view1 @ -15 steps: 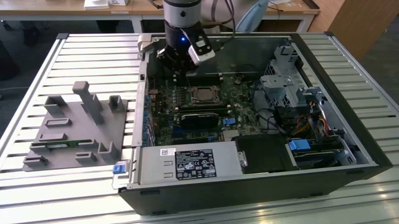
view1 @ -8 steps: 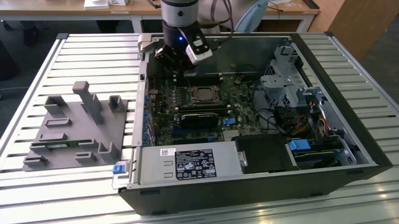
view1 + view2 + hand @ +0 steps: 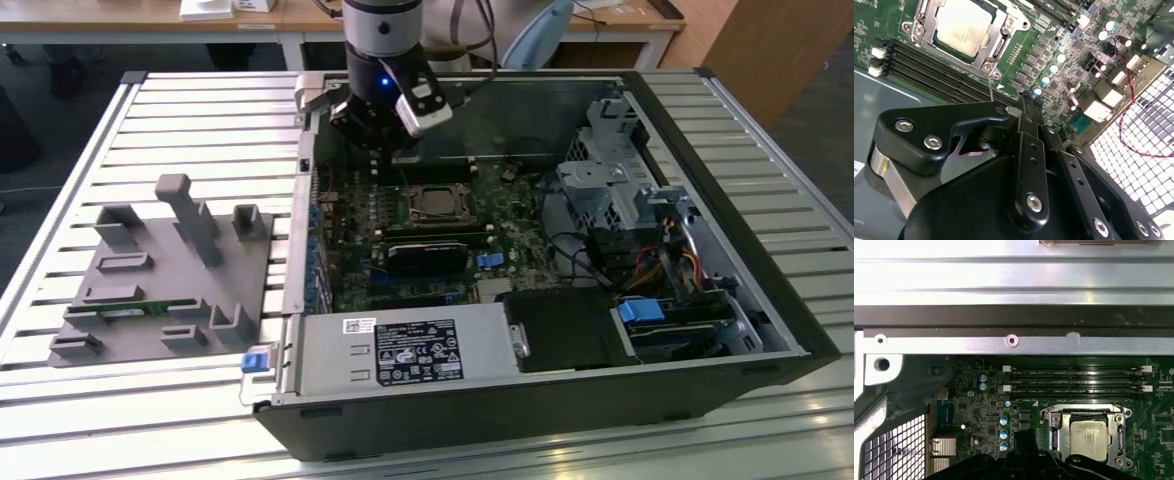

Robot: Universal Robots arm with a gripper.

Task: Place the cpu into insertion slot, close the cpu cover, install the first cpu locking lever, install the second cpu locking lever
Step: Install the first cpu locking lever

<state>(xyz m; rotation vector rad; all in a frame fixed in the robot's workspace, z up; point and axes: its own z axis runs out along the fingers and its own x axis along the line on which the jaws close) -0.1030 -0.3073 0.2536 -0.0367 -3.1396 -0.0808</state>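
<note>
One pincer (image 3: 380, 150) hangs inside the open computer case (image 3: 694, 300), at the side of the case nearest the worktop's (image 3: 200, 110) far edge. In the second wrist view its black fingers (image 3: 1029, 145) look pressed together at the tips, with nothing between them.

The cpu (image 3: 434, 203) lies flat in the insertion slot (image 3: 997, 46) on the green circuit board (image 3: 521, 215), dull silver face up. It is near the pincer but apart from it, on the side toward the worktop's near edge. In both wrist views the cpu cover (image 3: 924, 22) lies down around the chip, and the chip's face fills the cover's square cut-out. A thin metal rod (image 3: 990, 87) runs from beside one corner of the cover toward the pincer's tips; whether the two touch cannot be told.

Several long black slots (image 3: 1074, 380) run side by side just beside the socket, between it and the case's metal wall (image 3: 1004, 342).

A grey fixture block (image 3: 160, 270) with upright posts sits on the worktop toward the edge at the exterior view's left, just beside the case. A grey power unit (image 3: 400, 350) with a label fills the case's corner toward the worktop's near edge.
</note>
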